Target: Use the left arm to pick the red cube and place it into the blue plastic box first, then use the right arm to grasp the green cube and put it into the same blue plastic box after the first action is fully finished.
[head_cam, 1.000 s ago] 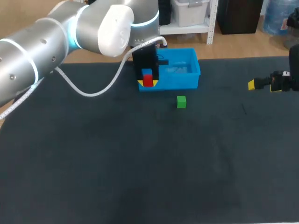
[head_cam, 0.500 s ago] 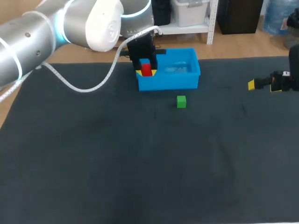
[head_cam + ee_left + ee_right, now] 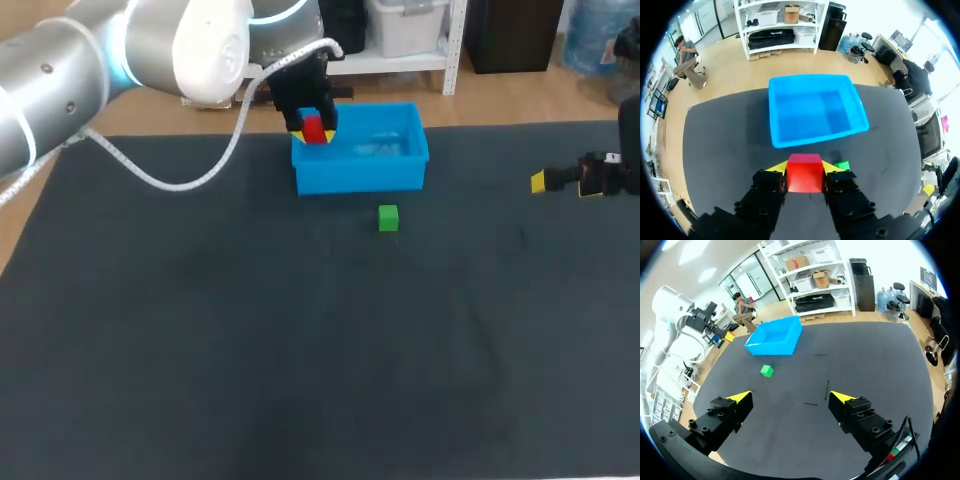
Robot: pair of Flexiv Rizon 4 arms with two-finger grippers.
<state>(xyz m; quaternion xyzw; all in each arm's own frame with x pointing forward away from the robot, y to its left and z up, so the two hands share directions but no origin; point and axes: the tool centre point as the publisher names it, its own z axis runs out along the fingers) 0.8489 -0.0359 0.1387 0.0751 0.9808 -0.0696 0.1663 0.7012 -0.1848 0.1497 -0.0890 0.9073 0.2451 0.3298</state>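
My left gripper is clamped on the red cube, a plain bright red block with flat faces and sharp edges, held between the yellow tips. It hangs at the left end of the blue box, above the rim. The green cube lies on the table near the box, not touching it. My right gripper has its fingers wide apart, far to the right.

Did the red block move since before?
Yes. In the left gripper, the red cube went higher up at the blue plastic box's left end.
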